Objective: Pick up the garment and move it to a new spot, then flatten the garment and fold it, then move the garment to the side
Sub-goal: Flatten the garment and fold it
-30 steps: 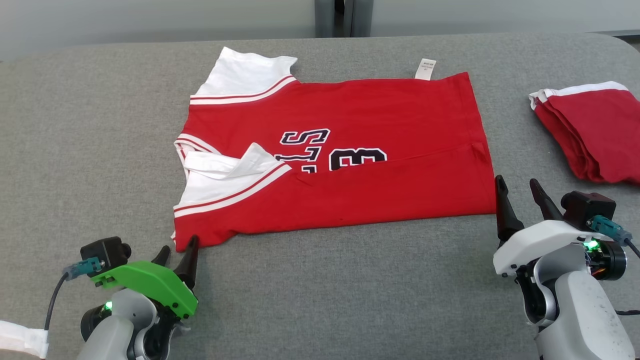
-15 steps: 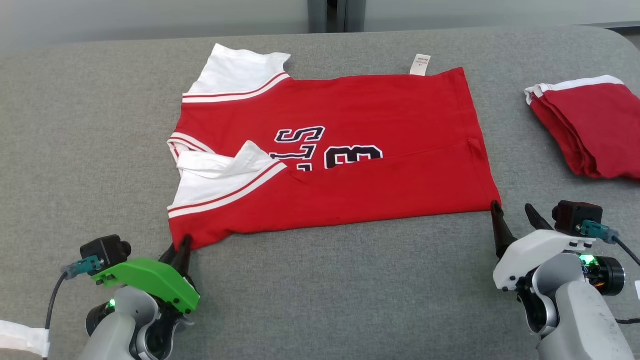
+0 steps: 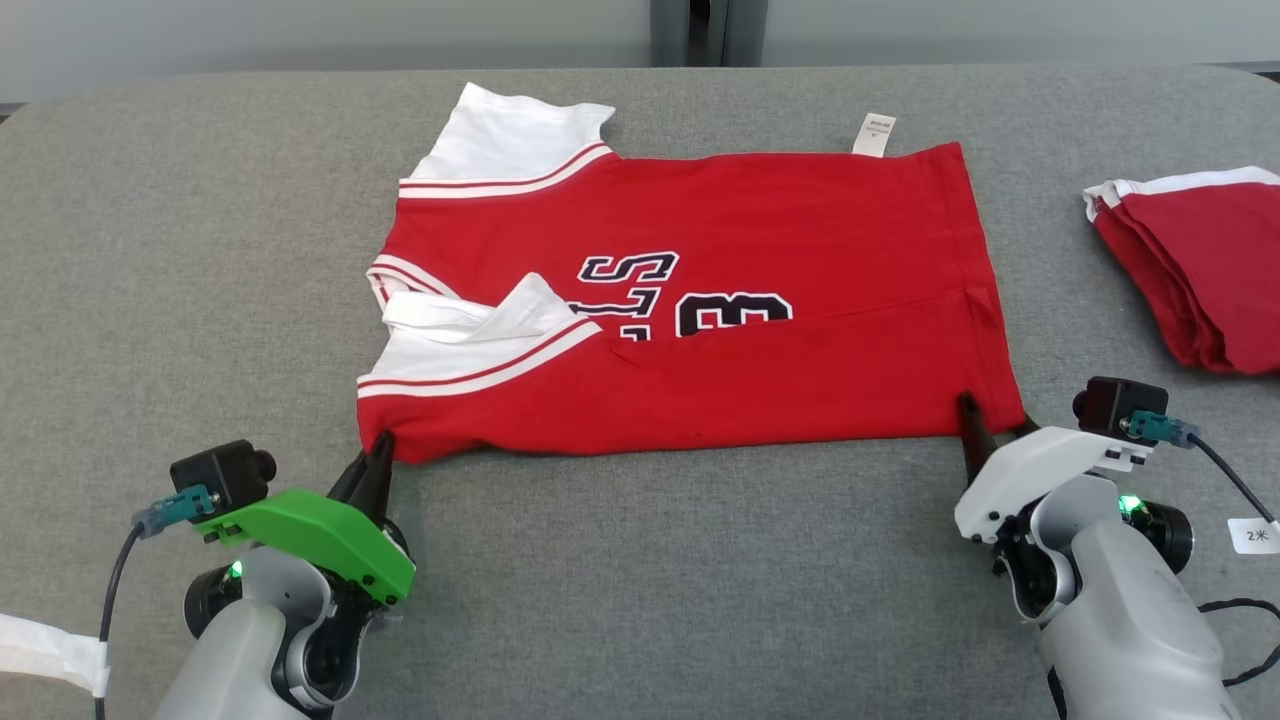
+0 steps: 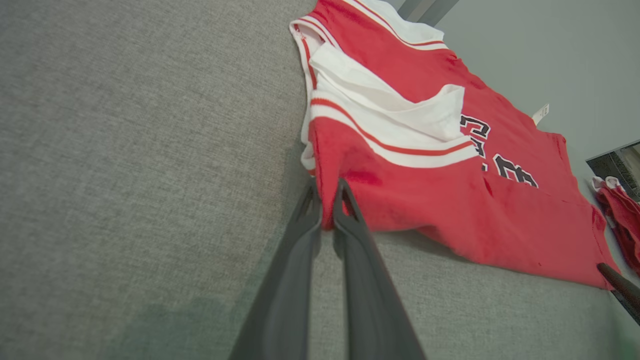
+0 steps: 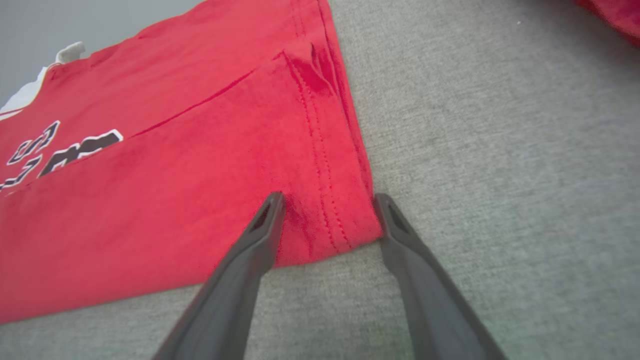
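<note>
The left claw (image 3: 372,455) is pressed together on the near left corner of the red jersey (image 3: 750,230). In the left wrist view its two dark fingers (image 4: 350,225) pinch a ridge of red cloth between their tips, just below the white-banded sleeve, and the pinched corner stands slightly raised off the grey surface (image 3: 640,580). The right claw (image 3: 995,415) is spread at the jersey's near right corner. In the right wrist view one fingertip (image 5: 272,205) rests on the red cloth inside the stitched hem and the other lies on the bare surface just beside the hem's edge, so the corner sits between the two tips, not clamped.

From those two corners the jersey stretches flat across the middle of the surface, its white sleeves toward the left edge and its hem toward the right edge. Its near long side is folded up over the body and covers the lower part of the black and white lettering (image 3: 690,300). The near sleeve is turned back on itself. A small white care tag (image 3: 873,135) sticks out from the jersey's far side.

Well apart, at the right edge of the surface, lies a second red garment with white trim (image 3: 1200,270), folded into a stack.
</note>
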